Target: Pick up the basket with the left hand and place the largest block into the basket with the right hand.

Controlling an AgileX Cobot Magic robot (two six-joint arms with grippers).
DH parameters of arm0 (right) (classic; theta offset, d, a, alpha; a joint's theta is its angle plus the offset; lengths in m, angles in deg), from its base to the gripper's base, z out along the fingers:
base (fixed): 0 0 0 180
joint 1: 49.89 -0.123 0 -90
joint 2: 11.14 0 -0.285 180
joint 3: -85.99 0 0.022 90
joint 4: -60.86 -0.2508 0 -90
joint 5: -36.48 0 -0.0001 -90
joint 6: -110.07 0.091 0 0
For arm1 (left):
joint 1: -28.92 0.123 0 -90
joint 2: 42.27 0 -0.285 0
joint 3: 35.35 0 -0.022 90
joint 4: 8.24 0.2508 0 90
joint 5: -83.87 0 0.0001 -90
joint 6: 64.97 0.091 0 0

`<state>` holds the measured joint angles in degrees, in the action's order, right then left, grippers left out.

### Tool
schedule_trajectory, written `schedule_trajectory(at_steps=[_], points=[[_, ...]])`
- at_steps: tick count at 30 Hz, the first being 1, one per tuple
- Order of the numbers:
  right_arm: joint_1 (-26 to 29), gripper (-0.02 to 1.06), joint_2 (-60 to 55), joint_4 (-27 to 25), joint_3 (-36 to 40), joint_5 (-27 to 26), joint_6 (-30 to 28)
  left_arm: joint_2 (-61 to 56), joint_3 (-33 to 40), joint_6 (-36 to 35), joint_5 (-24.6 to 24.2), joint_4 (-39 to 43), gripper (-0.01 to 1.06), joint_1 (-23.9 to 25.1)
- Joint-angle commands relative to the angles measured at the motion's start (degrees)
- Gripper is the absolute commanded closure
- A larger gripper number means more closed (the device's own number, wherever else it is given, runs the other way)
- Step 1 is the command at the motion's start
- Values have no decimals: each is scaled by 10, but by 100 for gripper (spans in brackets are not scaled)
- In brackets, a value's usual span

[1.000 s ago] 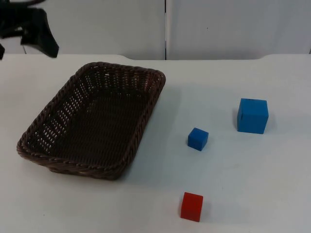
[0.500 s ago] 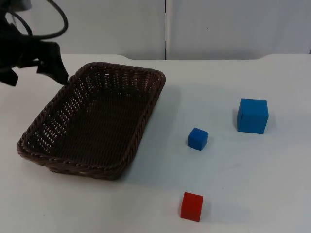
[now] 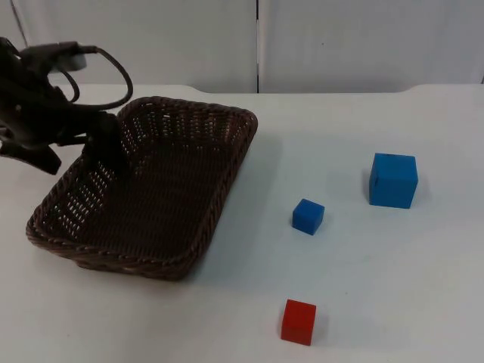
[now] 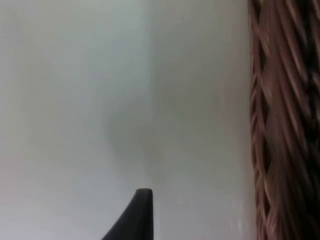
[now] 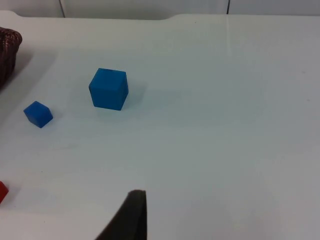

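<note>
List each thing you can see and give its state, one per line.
Wicker basket: upright on the table, nothing in it.
Large blue block: resting on the table, untouched.
Small blue block: on the table, apart from the others.
Red block: on the table.
Left claw: at the basket's left rim.

I see the dark brown wicker basket (image 3: 144, 189) sitting on the table at left, apparently flat. The largest block (image 3: 393, 180), a blue cube, rests upright well to its right.
</note>
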<state>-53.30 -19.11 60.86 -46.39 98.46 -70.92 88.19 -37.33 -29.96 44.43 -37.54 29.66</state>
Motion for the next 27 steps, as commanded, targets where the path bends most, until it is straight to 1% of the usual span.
schedule_trajectory(at_steps=[1,4,7,22,23,25,26,27], points=[[4,-1,2,3,0,-2,0,11,-12,17,-18,-21,0,-3],[4,-1,2,3,0,-2,0,20,-14,57,-22,-48,0,-3],[4,-1,2,3,0,-2,0,25,-14,70,-22,-61,0,-3],[4,-1,2,3,0,-2,0,47,-14,72,-23,-63,0,-3],[4,-1,2,3,0,-2,0,47,-14,72,-23,-58,2,-3],[4,-1,2,3,0,-2,0,47,-14,72,-23,-57,12,-3],[4,-1,2,3,0,-2,0,47,-14,72,-23,-57,12,-3],[4,-1,2,3,0,-2,0,48,-14,72,-23,-57,19,-3]])
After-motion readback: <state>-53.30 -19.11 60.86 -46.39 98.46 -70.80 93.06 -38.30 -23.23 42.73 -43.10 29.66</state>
